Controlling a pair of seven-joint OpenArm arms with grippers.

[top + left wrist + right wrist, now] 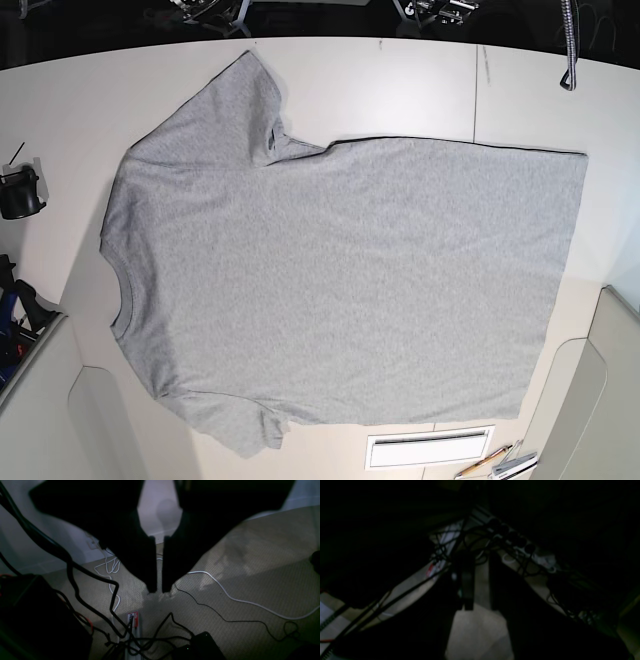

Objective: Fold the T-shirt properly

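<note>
Presently the T-shirt (340,290) lies flat, long axis left-right (collar left); left gripper (159,590) clenched empty off-table, right gripper's (480,605) state indeterminate.

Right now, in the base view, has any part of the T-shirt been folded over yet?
No: the T-shirt lies spread flat on the table, plain side up, both sleeves out.

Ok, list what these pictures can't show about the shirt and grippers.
- T-shirt: only its plain upper face shows in the base view; the side lying on the table is hidden.
- Both arms: mostly outside the base view.
- Left gripper: only a dark silhouette over the floor.
- Right gripper: right wrist view too dark and blurred for detail.
</note>
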